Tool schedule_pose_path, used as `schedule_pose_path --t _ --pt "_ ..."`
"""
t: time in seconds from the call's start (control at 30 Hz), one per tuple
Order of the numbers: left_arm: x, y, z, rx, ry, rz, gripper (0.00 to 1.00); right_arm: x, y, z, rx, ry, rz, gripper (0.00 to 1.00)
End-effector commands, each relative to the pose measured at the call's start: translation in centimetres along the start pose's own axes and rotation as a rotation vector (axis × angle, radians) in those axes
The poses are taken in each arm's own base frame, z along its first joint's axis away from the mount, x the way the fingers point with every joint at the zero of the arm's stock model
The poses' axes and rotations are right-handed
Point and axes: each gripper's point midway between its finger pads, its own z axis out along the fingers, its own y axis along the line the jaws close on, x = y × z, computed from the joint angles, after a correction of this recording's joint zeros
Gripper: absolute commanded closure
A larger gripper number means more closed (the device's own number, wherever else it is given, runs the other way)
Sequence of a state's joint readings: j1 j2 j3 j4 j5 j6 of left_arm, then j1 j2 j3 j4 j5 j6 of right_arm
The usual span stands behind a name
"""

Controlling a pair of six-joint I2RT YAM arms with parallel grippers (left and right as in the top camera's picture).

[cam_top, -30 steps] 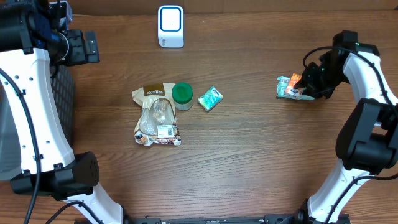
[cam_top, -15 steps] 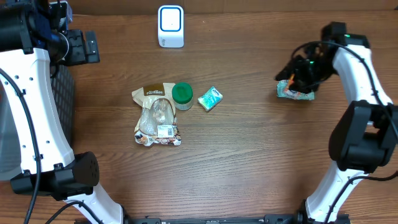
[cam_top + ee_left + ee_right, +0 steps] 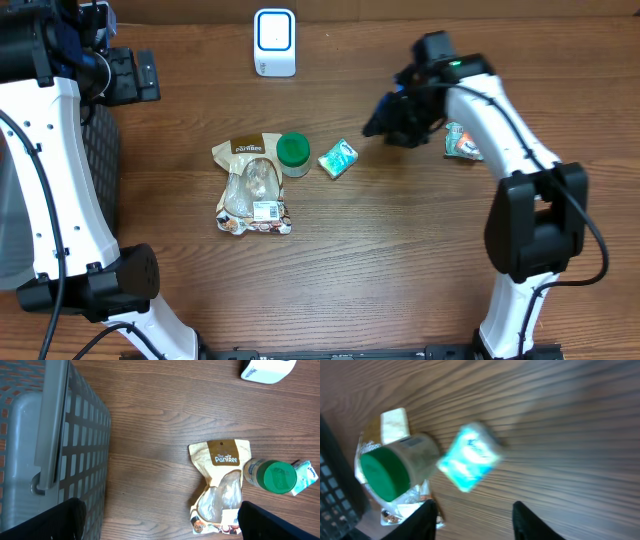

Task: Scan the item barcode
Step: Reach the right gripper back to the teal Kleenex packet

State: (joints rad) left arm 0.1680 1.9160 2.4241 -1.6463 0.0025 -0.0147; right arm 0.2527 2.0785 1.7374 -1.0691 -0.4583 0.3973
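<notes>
Right wrist: small teal-and-white packet (image 3: pixel 470 457), blurred, lying flat.

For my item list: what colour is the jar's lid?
The lid is green; the left wrist view shows it best.

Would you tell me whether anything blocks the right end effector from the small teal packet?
Nothing visible does; only bare wooden table lies between the right end effector and the small teal packet.

"The PanTree" in white lettering on the brown snack pouch (image 3: pixel 220 485), upper panel
</notes>
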Motion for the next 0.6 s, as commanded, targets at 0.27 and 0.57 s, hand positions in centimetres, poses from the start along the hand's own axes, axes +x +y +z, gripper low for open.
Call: schedule_pose_path --t 0.27,0.57 --pt "0.0 0.2 0.1 -0.007 0.001 0.016 0.0 5.0 4.6 4.7 0.039 0.016 0.038 0.72" --pt "0.0 0.2 0.1 -0.007 0.001 0.017 0.0 5.7 4.9 7.4 0.104 -0.065 0.082 0.86"
